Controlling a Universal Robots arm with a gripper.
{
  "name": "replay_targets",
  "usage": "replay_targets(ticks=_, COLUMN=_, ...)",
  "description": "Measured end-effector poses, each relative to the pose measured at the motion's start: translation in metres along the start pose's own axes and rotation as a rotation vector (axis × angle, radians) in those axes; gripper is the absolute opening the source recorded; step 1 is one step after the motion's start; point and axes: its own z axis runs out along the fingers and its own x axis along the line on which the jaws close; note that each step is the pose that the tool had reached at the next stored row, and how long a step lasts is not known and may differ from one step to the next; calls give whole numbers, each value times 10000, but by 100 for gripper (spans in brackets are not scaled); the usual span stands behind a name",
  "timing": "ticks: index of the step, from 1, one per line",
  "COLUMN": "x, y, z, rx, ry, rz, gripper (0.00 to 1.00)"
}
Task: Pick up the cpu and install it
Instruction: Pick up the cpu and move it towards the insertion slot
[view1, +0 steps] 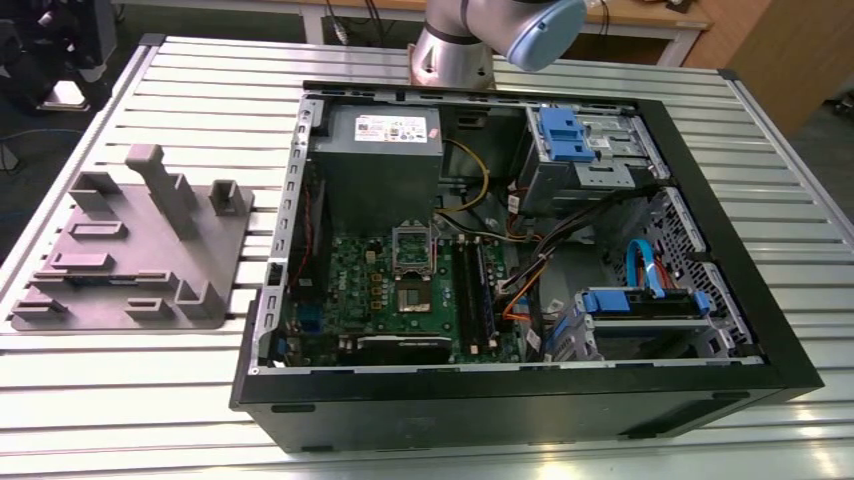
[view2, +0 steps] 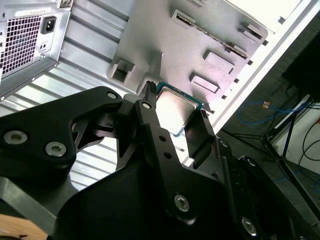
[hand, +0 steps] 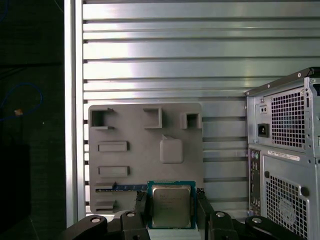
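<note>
A: Where is the cpu (hand: 171, 206)?
B: Clamped by two opposite edges in the gripper (hand: 171, 202), held above the grey fixture plate (view1: 134, 255) near the edge of the table (view1: 200, 100) at the exterior view's left.
A: Installed?
B: No, only picked up; the socket (view1: 411, 290) in the open case (view1: 534, 405) seems empty, though that's hard to tell

The arm (view1: 451, 55) stands on the desk (view1: 200, 90) just behind the computer case (view1: 507, 400). Its gripper (hand: 171, 197) hangs beside the case's rear panel, black fingers (view2: 152, 120) clamped on two opposite edges of the cpu (hand: 171, 207).
</note>
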Motion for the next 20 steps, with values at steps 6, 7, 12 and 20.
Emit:
replay_targets(ticks=6, x=-19, y=1, z=0, rx=0, ry=0, rz=-1, gripper=47)
replay_targets(ticks=7, x=-23, y=1, z=0, rx=0, ry=1, rz=0, gripper=47)
replay_targets(ticks=12, x=-39, y=2, z=0, rx=0, ry=0, rz=0, gripper=47)
replay_targets(ticks=20, x=-64, y=2, z=1, rx=0, ry=0, rz=0, gripper=47)
